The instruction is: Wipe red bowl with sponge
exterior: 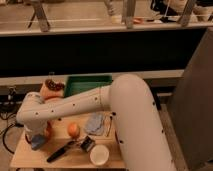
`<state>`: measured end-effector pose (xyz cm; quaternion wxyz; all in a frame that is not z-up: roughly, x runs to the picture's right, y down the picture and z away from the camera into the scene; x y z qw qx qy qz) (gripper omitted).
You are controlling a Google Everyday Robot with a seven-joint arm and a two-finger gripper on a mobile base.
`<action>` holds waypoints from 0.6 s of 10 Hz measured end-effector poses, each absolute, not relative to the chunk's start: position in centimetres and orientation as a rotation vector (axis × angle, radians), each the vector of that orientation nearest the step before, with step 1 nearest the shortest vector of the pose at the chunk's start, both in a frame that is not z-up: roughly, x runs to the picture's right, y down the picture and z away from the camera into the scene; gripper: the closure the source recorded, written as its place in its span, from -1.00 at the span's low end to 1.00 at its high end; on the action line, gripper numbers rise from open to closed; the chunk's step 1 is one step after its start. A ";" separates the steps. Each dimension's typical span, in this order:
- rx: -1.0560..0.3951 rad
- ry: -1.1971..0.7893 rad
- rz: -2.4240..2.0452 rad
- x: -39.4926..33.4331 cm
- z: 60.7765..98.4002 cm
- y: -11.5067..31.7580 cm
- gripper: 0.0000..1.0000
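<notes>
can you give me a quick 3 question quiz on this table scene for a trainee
1. True or false: the gripper is down at the left end of the table, over the red bowl.
2. Which thing lies nearest the table's front edge? A) green tray B) white cup C) orange
3. Fill in: the grey cloth lies just to the ___ of the orange, as the camera sees it.

Key
1. True; the bluish sponge shows at its tip, and the arm hides most of the bowl.
2. B
3. right
</notes>
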<state>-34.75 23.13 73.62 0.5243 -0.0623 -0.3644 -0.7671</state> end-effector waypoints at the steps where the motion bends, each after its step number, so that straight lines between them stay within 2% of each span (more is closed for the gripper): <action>1: -0.157 -0.869 -1.826 -34.1 73.6 23.2 0.90; 6: -0.253 -0.822 -1.771 -29.9 73.9 23.3 0.90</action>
